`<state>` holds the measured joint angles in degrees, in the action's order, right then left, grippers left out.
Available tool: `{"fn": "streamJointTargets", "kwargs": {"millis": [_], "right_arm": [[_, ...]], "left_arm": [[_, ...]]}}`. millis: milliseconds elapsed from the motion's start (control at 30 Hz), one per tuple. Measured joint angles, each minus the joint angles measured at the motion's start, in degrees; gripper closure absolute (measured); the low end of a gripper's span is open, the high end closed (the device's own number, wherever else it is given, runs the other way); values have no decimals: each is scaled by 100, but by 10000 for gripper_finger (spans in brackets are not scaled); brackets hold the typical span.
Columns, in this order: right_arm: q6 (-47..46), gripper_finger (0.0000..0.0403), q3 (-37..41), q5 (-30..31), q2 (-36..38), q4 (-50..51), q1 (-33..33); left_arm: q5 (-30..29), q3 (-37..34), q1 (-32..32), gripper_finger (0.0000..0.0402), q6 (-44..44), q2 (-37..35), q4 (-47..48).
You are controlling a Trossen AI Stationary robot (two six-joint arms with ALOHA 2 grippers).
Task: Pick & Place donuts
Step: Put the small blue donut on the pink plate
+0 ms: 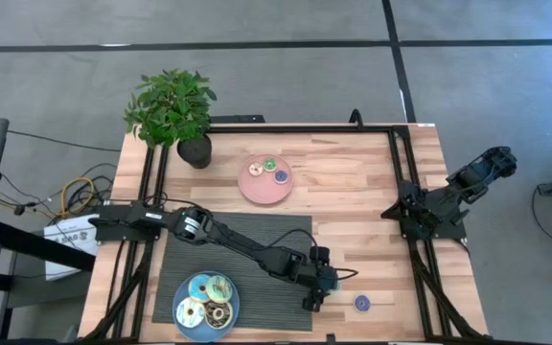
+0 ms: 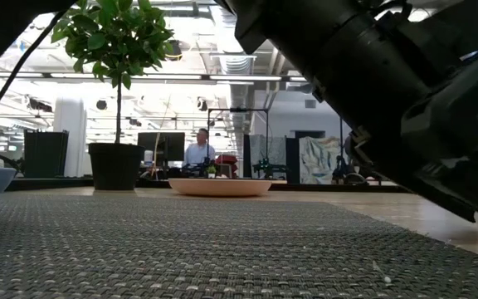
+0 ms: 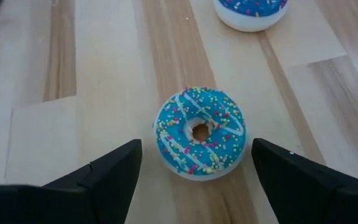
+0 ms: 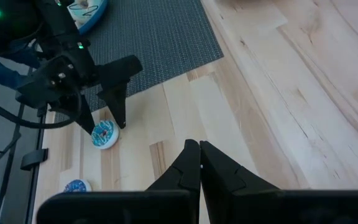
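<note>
With its fingers spread wide, the left gripper [image 3: 194, 180] straddles a teal donut [image 3: 200, 132] on bare wood just beside the grey mat [image 1: 257, 240], and a slightly off-centre close could nudge it sideways toward the blue-purple donut [image 1: 361, 303] nearby.

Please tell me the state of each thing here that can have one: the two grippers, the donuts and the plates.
Left gripper: open, straddling teal donut.
Right gripper: shut, empty, parked.
Teal donut: flat on wood, unheld.
Blue-purple donut: loose on table.
Pink plate: holds donuts.
Blue plate: holds donuts.
</note>
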<state>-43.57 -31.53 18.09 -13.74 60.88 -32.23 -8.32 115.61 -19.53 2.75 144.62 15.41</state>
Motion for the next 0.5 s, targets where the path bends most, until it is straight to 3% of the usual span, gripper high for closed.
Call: {"fn": "streamJointTargets", "kwargs": {"millis": [200,500], "right_arm": [[0,403,0,-9,-1,0,0],[-2,403,0,-15,0,0,0]], "left_arm": [[-1,17,1,114,472,150,-223],[-6,15,-13,131,426,188,-308]]}}
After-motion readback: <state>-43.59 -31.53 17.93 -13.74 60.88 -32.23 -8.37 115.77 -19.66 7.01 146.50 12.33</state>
